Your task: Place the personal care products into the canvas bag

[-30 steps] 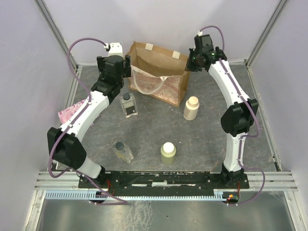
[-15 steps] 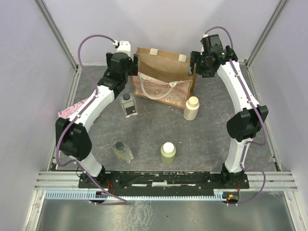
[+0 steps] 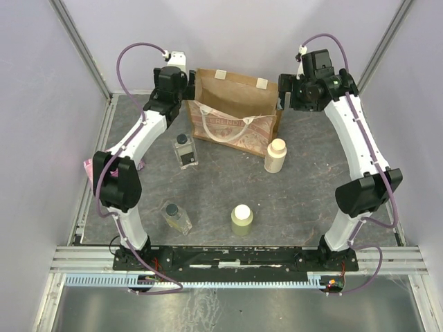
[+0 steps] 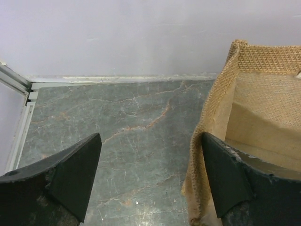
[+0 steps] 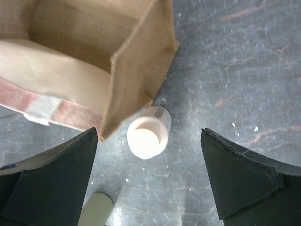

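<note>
Between wide-spread left gripper (image 4: 150, 139) jaws: canvas bag (image 4: 212, 113) side wall. Under wide-spread right gripper (image 5: 149, 133): cream bottle (image 5: 146, 137), beside bag corner.

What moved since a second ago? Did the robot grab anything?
The left arm moved slightly toward the back wall, while the right rose and drew back slightly; the open left tool and right tool now flank the canvas bag, which shifted slightly right. Nothing was grabbed. The far clear bottle, near clear bottle, cream bottle and yellow-green bottle stayed put.

Built from white links (image 3: 142, 135), jointed in black (image 3: 119, 181), strung with looping purple cables (image 3: 122, 62), tipped with black wedge fingers (image 4: 70, 174).
</note>
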You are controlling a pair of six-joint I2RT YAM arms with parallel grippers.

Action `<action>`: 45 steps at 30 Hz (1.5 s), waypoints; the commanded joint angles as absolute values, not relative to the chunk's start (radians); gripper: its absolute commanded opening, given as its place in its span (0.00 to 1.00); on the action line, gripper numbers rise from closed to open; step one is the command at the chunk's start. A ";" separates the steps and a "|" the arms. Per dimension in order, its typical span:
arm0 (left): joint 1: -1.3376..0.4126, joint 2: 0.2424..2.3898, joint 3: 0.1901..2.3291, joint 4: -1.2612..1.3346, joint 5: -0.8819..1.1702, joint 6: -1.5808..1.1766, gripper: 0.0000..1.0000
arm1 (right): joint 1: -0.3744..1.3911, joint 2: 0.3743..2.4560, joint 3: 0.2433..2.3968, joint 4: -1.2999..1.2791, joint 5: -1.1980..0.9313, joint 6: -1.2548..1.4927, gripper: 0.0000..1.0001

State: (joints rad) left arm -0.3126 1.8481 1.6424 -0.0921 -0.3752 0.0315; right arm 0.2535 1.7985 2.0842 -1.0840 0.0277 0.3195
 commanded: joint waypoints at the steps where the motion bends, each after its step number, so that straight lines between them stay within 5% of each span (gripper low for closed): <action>1: -0.304 1.872 1.694 -0.064 -0.303 0.071 0.86 | 0.253 1.716 2.003 -1.109 0.034 0.268 0.98; 4: -0.304 1.882 1.700 -0.082 -0.219 0.058 0.64 | 0.253 1.675 1.938 -1.118 0.017 0.260 0.97; 9: -0.304 1.909 1.723 -0.122 -0.112 0.025 0.08 | 0.256 1.608 1.786 -1.088 -0.013 0.259 0.97; 10: -0.304 1.915 1.731 -0.134 -0.100 0.016 0.03 | 0.260 1.598 1.759 -1.082 -0.020 0.259 0.97; 28: -0.252 1.911 1.769 -0.212 -0.325 0.016 0.03 | 0.319 1.664 1.637 -1.028 0.058 0.369 0.98; 45: -0.210 1.867 1.717 -0.203 -0.317 0.035 0.03 | 0.351 1.850 1.700 -1.088 0.048 0.430 0.97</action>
State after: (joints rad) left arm -0.2119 1.9141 1.7271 -0.1925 -0.3096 0.0223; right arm 0.3340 1.8111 1.6352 -1.0546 0.0456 0.4038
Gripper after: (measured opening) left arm 0.055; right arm 0.979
